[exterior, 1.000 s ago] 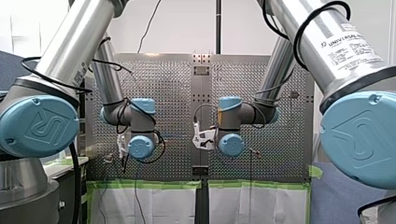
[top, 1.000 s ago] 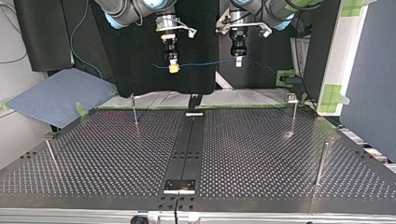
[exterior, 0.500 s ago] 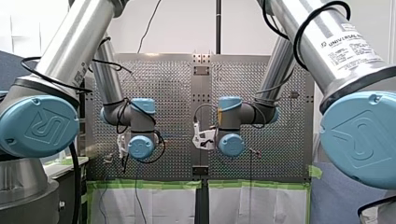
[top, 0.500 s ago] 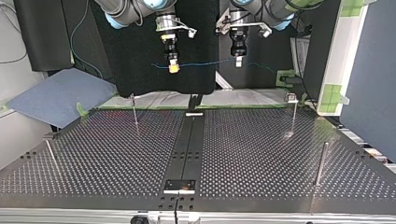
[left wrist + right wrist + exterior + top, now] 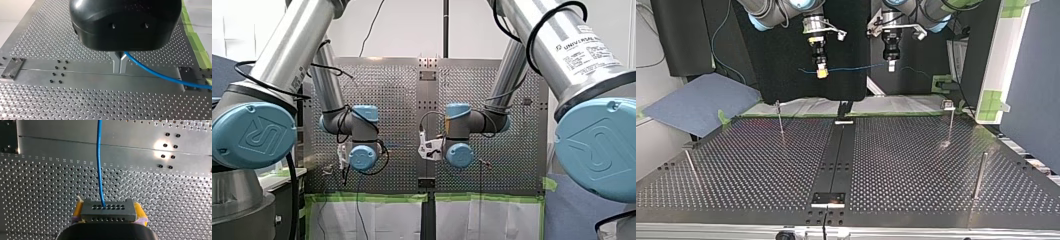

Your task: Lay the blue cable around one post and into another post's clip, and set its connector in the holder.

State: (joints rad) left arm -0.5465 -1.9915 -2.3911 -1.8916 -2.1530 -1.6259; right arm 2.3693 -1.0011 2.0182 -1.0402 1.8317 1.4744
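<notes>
The blue cable (image 5: 856, 67) hangs in the air above the far edge of the perforated table (image 5: 911, 165), strung nearly level between the two grippers in the top view. Its dark grey connector (image 5: 107, 211) is clamped between the yellow pads (image 5: 139, 212) of my right gripper (image 5: 822, 72), with the cable running straight out ahead of it. My left gripper (image 5: 119, 65) has its metal fingers (image 5: 116, 63) pressed together on the cable, which trails off to one side over the table's centre strip (image 5: 836, 155).

A small bracket (image 5: 828, 198) sits on that strip at the top view's near edge; whether it is the holder cannot be told. Four thin posts stand well apart: two far ones (image 5: 780, 117) and (image 5: 951, 125), the latter topped by a small clip (image 5: 949, 104), and two near ones (image 5: 690, 165) and (image 5: 981, 175).

In the front view the wrists hide both grippers, and the cable cannot be made out there.
</notes>
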